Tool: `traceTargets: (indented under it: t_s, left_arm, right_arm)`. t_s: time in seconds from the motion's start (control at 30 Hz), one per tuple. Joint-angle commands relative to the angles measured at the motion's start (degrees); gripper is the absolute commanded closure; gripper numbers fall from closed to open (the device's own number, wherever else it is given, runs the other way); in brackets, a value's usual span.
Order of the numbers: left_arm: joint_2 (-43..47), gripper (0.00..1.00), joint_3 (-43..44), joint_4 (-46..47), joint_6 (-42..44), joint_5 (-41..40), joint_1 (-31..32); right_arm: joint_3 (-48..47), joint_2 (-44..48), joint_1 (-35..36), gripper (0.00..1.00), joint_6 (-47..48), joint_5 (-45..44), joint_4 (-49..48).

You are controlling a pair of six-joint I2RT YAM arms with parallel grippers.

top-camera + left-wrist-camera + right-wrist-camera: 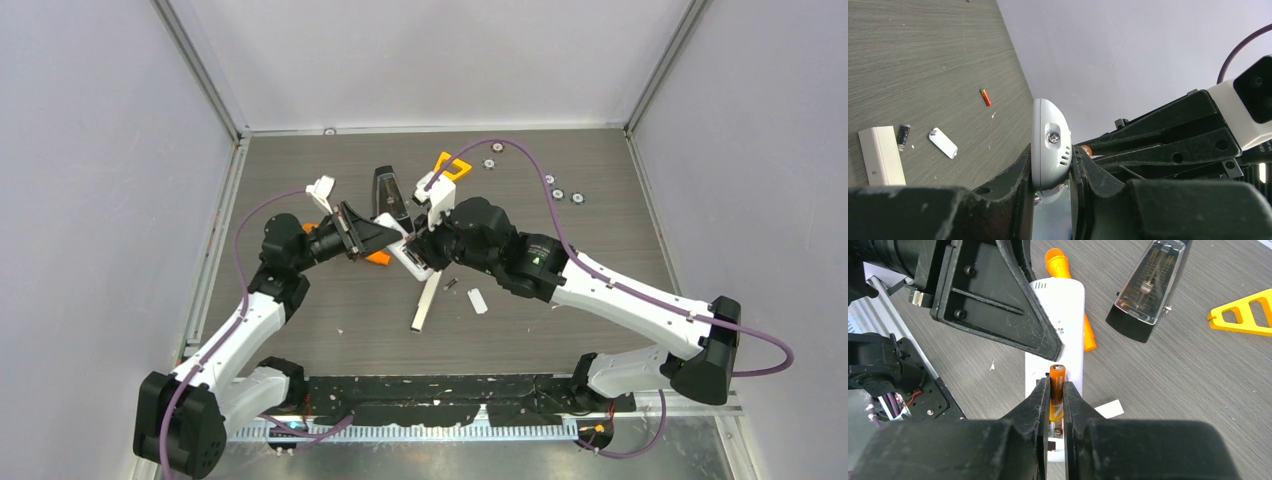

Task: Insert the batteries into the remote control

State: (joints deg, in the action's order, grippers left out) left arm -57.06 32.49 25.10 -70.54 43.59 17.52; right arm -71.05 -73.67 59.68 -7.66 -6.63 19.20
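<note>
My left gripper (1050, 152) is shut on one end of the white remote control (1049, 131), holding it up off the table. In the right wrist view the remote (1068, 310) lies lengthwise with its battery bay open below my right gripper (1056, 384). That gripper is shut on an orange battery (1057, 374), which points along the bay just above it. A red battery (985, 97) and a dark grey battery (903, 136) lie on the table. From above, both grippers (385, 238) (425, 250) meet at the remote (410, 262) mid-table.
A long white box (427, 300) and a small white cover (477, 300) lie near the front. A black metronome (1148, 282), a yellow triangle (1243, 315) and an orange tool (1058, 265) sit behind the remote. Silver discs (558, 193) lie at the back right.
</note>
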Motion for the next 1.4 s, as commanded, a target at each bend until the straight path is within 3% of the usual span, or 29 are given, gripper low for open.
traceTargets:
  t_s: [0.0, 0.23, 0.43, 0.73, 1.37]
  left_arm:
    - [1.35, 1.0, 2.08, 3.71, -1.03, 1.15, -0.01]
    - [1.55, 1.0, 1.52, 4.95, -4.2, -0.34, -0.24]
    - [0.26, 1.0, -1.6, 11.83, -10.8, -0.03, -1.51]
    - [0.09, 1.0, -1.77, 11.51, -10.41, -0.38, -1.61]
    - [0.32, 1.0, -1.6, 9.43, -9.0, -0.49, -1.61]
  right_arm:
    - [-2.88, -0.27, 0.33, 0.94, 1.02, -2.49, -0.31]
    - [-1.62, -0.8, 0.35, 0.92, 1.13, -0.63, 0.3]
    - [1.51, 0.05, 0.3, 0.88, 3.31, -0.63, -0.84]
    - [-0.22, -1.35, 0.35, 0.85, 5.72, 1.32, 3.94]
    - [-2.08, 0.23, 0.28, 0.59, 3.34, 3.23, 3.89]
